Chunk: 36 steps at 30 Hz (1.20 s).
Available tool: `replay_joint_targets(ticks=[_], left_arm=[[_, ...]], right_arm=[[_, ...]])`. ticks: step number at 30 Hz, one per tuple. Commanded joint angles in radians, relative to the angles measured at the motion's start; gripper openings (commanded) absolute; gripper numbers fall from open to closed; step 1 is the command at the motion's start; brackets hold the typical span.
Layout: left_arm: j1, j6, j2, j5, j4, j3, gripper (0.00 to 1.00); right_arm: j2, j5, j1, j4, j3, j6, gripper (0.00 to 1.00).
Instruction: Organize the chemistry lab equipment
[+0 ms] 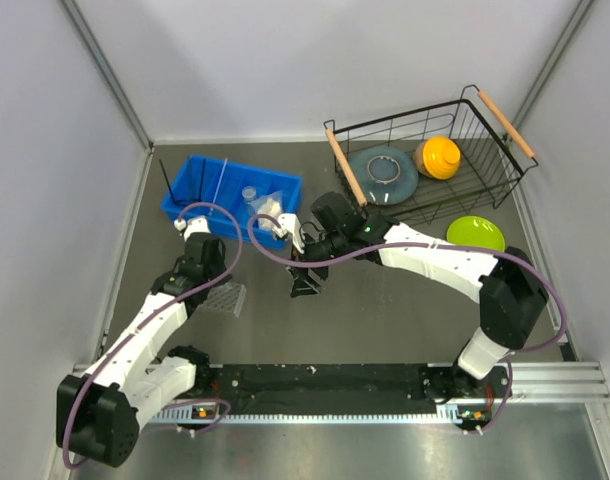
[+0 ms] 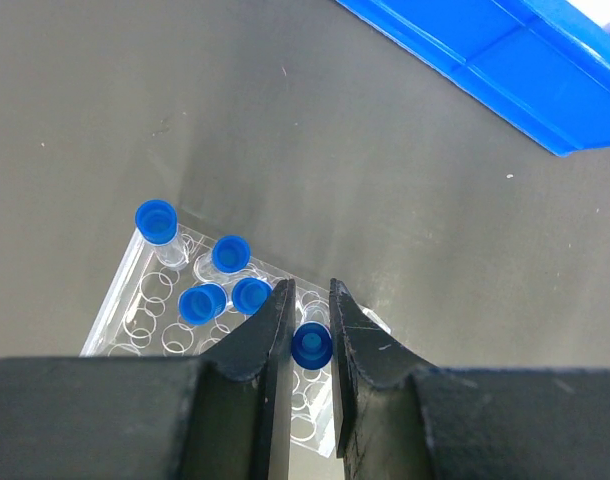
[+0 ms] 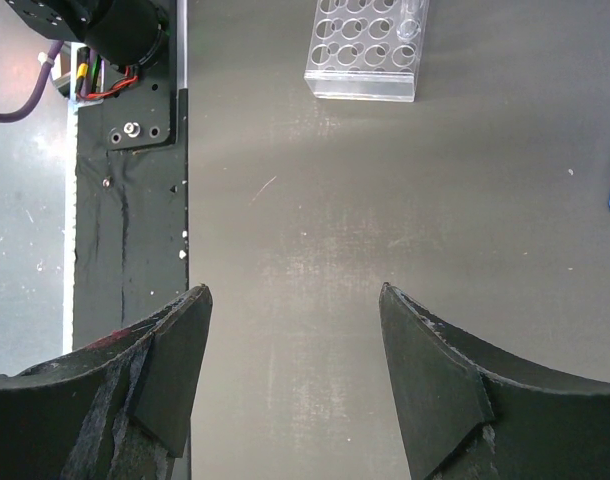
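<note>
Test tube (image 2: 311, 345), blue cap, gripped between the left end effector (image 2: 308, 300) fingers. It sits over the clear tube rack (image 2: 135, 325), on the rack side facing the blue bin (image 2: 505, 60). Can't tell if its bottom is seated in a hole. Four more blue-capped tubes (image 2: 230, 255) stand upright in rack holes, clustered just left of the gripped one. Rack lies flat on the dark bench (image 3: 315, 200).

Right end effector (image 3: 293, 300) is released, jaws wide with nothing between them. It hangs over bare bench to the right of the rack, apart from it.

Behind the rack, the bin holds a thin rod (image 1: 220, 180), small clear cup (image 1: 250, 192) and white packet (image 1: 268, 205).

Black wire basket (image 1: 485, 165) is well right of the rack, with a grey dish (image 1: 383, 172) and orange dish (image 1: 440, 157) inside. Green dish (image 1: 475, 233) sits on the bench, also well right of the rack.
</note>
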Motion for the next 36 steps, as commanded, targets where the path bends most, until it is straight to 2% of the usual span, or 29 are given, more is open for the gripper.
replay_joint_targets(ticks=[1, 10, 19, 22, 23, 26, 29, 30, 32, 36], left_arm=[[-0.006, 0.018, 0.011, -0.005, 0.037, -0.008, 0.13], [-0.012, 0.004, -0.001, -0.011, 0.014, 0.004, 0.32], [-0.012, -0.015, -0.073, 0.018, -0.058, 0.064, 0.4], [-0.011, -0.019, -0.11, 0.035, -0.086, 0.102, 0.47], [-0.012, -0.02, -0.13, 0.05, -0.092, 0.124, 0.52], [-0.011, -0.026, -0.182, 0.067, -0.113, 0.162, 0.61], [-0.011, -0.009, -0.246, 0.064, -0.126, 0.202, 0.77], [-0.01, 0.003, -0.263, 0.066, -0.126, 0.217, 0.87], [-0.009, 0.046, -0.309, 0.067, -0.13, 0.268, 0.97], [-0.003, 0.136, -0.32, 0.116, -0.148, 0.397, 0.99]], right_arm=[[-0.041, -0.004, 0.004, 0.011, 0.037, -0.018, 0.69], [-0.042, -0.001, 0.004, 0.011, 0.035, -0.021, 0.69], [-0.047, 0.0, 0.002, 0.004, 0.037, -0.031, 0.69], [-0.051, 0.012, 0.002, -0.015, 0.042, -0.055, 0.69], [-0.056, 0.022, 0.001, -0.021, 0.046, -0.061, 0.69], [-0.068, 0.063, -0.01, -0.048, 0.063, -0.093, 0.69], [-0.085, 0.14, -0.042, -0.09, 0.094, -0.124, 0.69], [-0.105, 0.155, -0.054, -0.102, 0.104, -0.13, 0.69], [-0.131, 0.181, -0.113, -0.147, 0.144, -0.143, 0.69], [-0.189, 0.183, -0.263, -0.234, 0.247, -0.141, 0.73]])
